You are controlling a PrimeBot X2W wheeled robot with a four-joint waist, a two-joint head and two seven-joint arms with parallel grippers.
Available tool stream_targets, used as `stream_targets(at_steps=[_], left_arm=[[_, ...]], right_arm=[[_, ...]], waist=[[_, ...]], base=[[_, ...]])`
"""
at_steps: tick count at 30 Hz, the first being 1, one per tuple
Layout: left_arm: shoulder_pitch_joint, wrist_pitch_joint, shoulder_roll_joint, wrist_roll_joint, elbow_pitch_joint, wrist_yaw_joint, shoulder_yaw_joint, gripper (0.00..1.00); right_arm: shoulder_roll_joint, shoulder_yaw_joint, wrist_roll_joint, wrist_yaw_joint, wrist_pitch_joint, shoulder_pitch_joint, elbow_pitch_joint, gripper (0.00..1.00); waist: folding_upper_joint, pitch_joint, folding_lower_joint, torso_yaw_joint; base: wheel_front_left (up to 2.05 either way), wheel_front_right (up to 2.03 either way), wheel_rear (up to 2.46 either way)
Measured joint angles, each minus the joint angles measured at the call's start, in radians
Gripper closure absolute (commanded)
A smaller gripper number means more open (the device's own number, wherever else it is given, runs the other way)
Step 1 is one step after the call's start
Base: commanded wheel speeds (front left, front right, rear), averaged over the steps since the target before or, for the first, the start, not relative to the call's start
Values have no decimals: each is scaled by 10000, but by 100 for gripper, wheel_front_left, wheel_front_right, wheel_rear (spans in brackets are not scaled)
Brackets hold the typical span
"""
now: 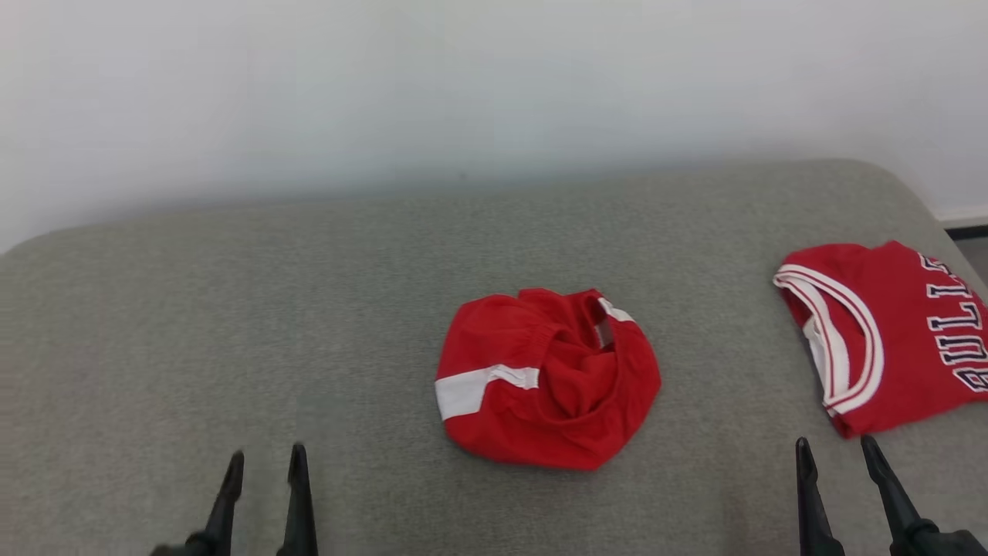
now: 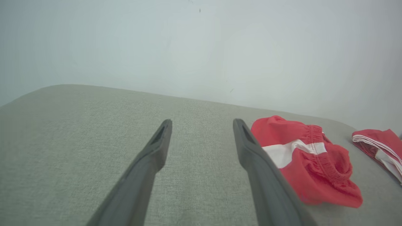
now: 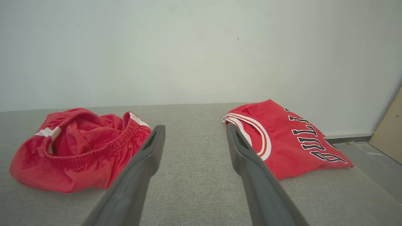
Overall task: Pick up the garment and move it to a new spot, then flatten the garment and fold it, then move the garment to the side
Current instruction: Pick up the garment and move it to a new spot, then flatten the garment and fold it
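The garment (image 1: 548, 386) is a pair of red shorts with a white stripe, lying crumpled in a heap at the middle of the grey padded surface (image 1: 231, 309). My left gripper (image 1: 266, 454) hovers open at the lower left, well to the left of the heap and touching nothing. Open too, my right gripper (image 1: 835, 442) is at the lower right, off to the heap's right. In the left wrist view the garment (image 2: 314, 166) lies just right of the open left gripper (image 2: 202, 122). The right wrist view has the garment (image 3: 78, 150) left of the open right gripper (image 3: 195, 127).
A folded red jersey (image 1: 903, 340) with white trim and dark lettering lies at the surface's right edge, just beyond my right gripper; the jersey (image 3: 282, 138) is beside the right finger. A pale wall (image 1: 494, 93) backs the surface. Floor (image 3: 377, 163) drops off at right.
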Motion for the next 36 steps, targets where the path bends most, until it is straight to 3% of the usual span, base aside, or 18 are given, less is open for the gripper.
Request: stream_targets(at_steps=[5, 11, 17, 36], left_arm=[[968, -2, -236, 579, -372, -520, 546, 0], [1408, 0, -305, 1262, 104, -1020, 993, 0], [1593, -2, -407, 1475, 140, -1120, 1312, 0], [1606, -2, -537, 1787, 23, -1258, 1325, 0]], right_arm=[[-194, 186, 128, 0, 46, 169, 255, 0], [-163, 391, 276, 0, 38, 533, 700, 0], [-61, 437, 357, 0, 35, 743, 913, 0], [90, 600, 387, 0, -8, 554, 999, 0]], waist=[[0, -168, -1, 534], [0, -405, -1, 1099], [0, -532, -1, 1298], [0, -418, 0, 1068]], base=[[0, 0, 0], [0, 0, 0], [0, 0, 0], [0, 0, 0]])
